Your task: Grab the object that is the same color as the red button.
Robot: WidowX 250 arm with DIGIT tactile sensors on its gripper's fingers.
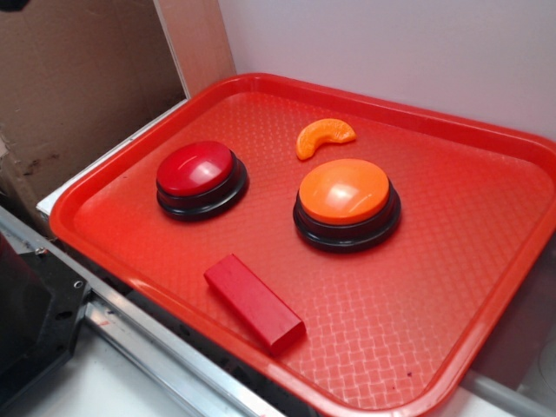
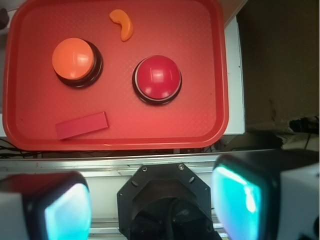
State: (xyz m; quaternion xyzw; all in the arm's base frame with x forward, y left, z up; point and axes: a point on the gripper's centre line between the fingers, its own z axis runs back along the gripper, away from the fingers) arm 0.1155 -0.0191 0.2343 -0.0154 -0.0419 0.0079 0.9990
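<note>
The red block (image 1: 254, 301) lies flat near the front edge of the red tray (image 1: 452, 182); in the wrist view the block (image 2: 81, 125) sits at the tray's lower left. The dark-red domed button (image 1: 201, 177) on its black base stands at the tray's left; the wrist view shows this red button (image 2: 157, 79) right of centre. My gripper (image 2: 156, 202) hangs high above the robot's base, well outside the tray's near rim. It is open, its two pads far apart and nothing between them. The gripper does not show in the exterior view.
An orange domed button (image 1: 346, 202) stands right of the red one, with an orange crescent slice (image 1: 323, 136) behind it. The black robot base (image 2: 164, 202) and a metal rail (image 1: 165, 347) lie in front of the tray. A cardboard panel (image 1: 78, 78) stands at the left.
</note>
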